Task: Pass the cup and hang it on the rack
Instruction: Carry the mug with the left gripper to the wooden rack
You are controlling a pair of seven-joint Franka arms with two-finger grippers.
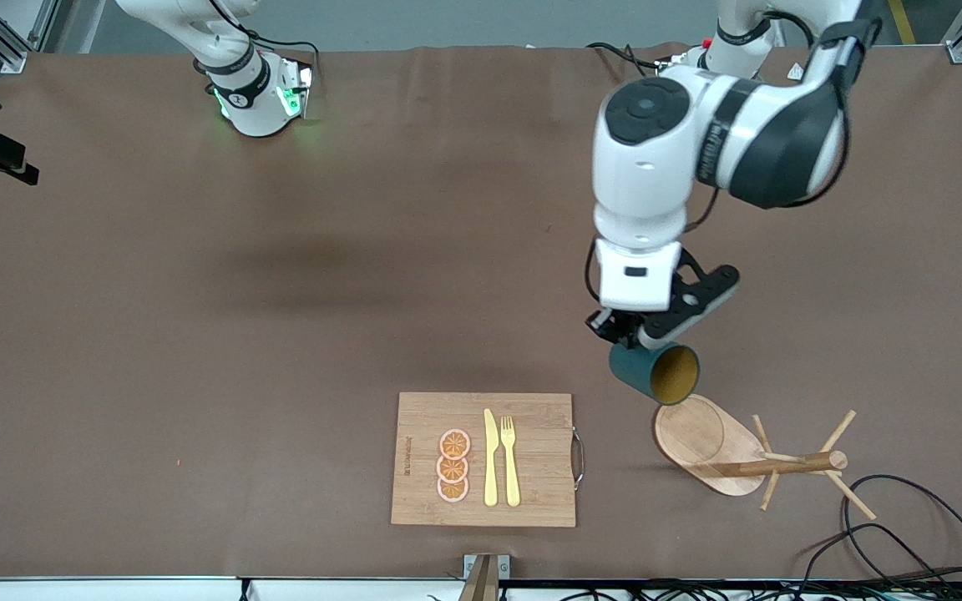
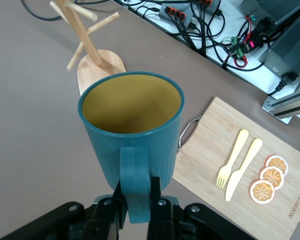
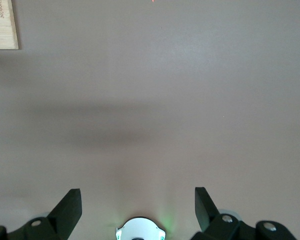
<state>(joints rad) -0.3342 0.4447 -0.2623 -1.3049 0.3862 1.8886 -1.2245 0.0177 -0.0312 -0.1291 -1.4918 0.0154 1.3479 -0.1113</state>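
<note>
While my left gripper (image 2: 138,197) clamps the cup (image 1: 655,372) by its handle, tilted above the table at eleven o'clock from the rack (image 1: 727,455), my right gripper (image 3: 138,207) waits, fingers apart, over bare table.

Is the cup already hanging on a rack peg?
No, the left gripper holds the cup by its handle, in the air above the rack.
</note>
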